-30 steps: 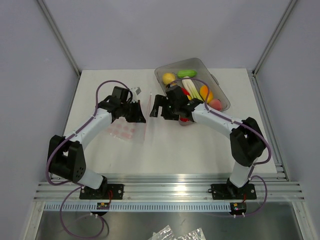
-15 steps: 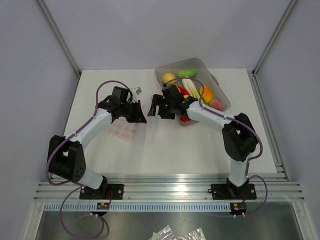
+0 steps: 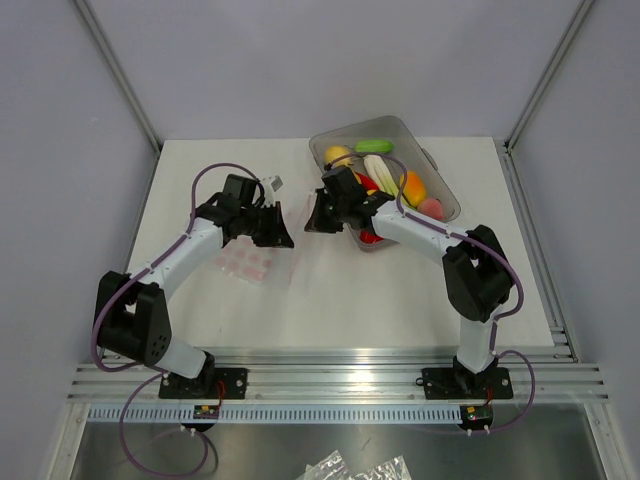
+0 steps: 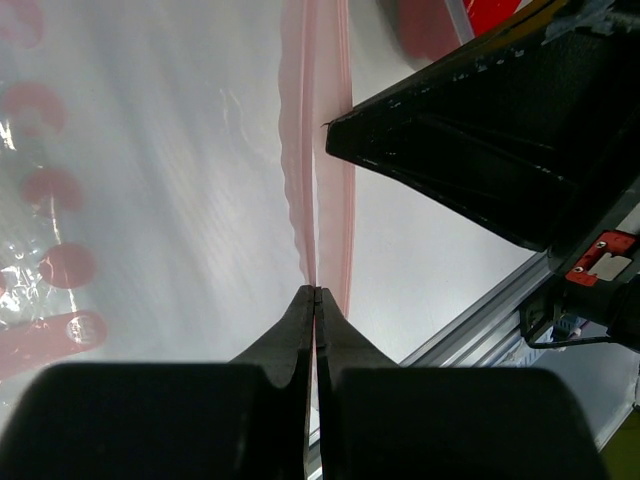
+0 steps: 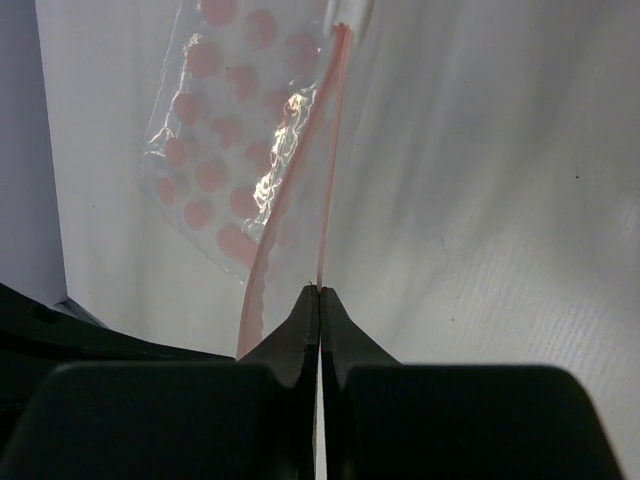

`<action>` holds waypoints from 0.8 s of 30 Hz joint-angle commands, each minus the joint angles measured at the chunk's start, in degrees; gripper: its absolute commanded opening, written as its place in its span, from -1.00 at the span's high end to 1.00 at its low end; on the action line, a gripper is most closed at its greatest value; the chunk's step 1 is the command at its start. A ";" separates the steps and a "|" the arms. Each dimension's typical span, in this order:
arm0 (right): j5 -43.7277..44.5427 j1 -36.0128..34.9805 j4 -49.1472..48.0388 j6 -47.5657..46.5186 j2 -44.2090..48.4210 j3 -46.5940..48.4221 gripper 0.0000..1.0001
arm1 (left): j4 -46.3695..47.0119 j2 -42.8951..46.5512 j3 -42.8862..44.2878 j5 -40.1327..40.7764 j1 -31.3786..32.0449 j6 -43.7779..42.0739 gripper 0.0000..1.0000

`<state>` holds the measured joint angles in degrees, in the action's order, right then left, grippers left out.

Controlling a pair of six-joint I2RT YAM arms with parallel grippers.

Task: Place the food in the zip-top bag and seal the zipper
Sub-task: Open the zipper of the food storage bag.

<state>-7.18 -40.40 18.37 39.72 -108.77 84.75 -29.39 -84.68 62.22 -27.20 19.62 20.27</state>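
The zip-top bag (image 3: 250, 263) lies left of centre, clear with pink dots (image 5: 235, 150), its right edge raised. My left gripper (image 4: 316, 290) is shut on one lip of the pink zipper (image 4: 318, 150). My right gripper (image 5: 319, 288) is shut on the zipper's other lip (image 5: 330, 170). In the top view the left gripper (image 3: 284, 234) and right gripper (image 3: 312, 222) face each other closely across that edge. The food sits in the grey tray (image 3: 444, 186): a yellow piece (image 3: 337, 155), a green one (image 3: 373, 147), an orange one (image 3: 411, 186) and a pink one (image 3: 431, 207).
The tray stands at the back right, just behind my right arm (image 3: 420, 232). An aluminium rail (image 3: 320, 365) runs along the table's near edge. Grey walls close in the table at the back and sides.
My right gripper, already beside the bag's raised edge, shut on the zipper lip. My left gripper stayed shut on its lip.
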 commanded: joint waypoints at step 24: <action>2.35 -2.58 -2.29 0.88 7.16 -3.01 1.00 | 2.05 -4.43 3.35 2.94 1.21 5.13 -0.23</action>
<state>-5.56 -42.41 16.60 40.34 -105.73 81.93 -27.68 -88.12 62.87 -26.11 20.27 26.41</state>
